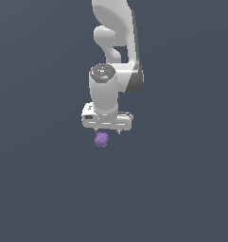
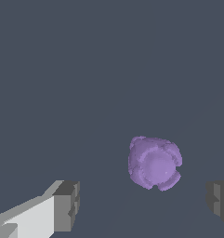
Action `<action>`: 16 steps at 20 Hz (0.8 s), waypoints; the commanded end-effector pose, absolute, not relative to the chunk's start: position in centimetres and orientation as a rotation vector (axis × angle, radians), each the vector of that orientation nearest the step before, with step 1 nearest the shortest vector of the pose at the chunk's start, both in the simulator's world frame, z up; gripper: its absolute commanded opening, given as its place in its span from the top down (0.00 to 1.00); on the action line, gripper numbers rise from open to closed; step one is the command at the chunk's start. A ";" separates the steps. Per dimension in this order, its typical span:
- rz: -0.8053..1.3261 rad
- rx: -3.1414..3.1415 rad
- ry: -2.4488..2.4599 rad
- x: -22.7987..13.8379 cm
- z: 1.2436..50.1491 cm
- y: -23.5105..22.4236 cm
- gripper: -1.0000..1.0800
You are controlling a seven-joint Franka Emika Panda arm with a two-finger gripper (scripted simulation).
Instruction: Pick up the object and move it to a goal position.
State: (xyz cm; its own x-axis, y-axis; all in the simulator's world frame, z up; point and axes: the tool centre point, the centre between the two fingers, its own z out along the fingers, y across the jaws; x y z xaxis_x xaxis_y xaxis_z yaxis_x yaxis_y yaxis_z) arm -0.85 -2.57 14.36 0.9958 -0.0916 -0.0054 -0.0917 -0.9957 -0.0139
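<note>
Purple ball point(image 1: 101, 139) lies on the table, just under the white tool point(image 1: 107, 131). Tool fingers point(image 2: 67, 204) stand wide apart, holding nothing. Approach step, I judge; next the tool must centre, descend and close.

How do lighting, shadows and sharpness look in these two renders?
Exterior view: flat, even light, no cast shadow under the small purple bumpy ball or the white tool, and the edges are sharp. Wrist view: the ball shows soft shading only, with no glare or blur, and the fingertips are cropped.
</note>
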 end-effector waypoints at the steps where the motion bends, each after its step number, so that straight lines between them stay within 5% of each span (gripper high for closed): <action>1: 0.006 -3.125 0.202 -1.3 12.7 -3.7 0.04; 16: 0.002 -3.124 0.328 -2.7 8.9 -6.2 0.04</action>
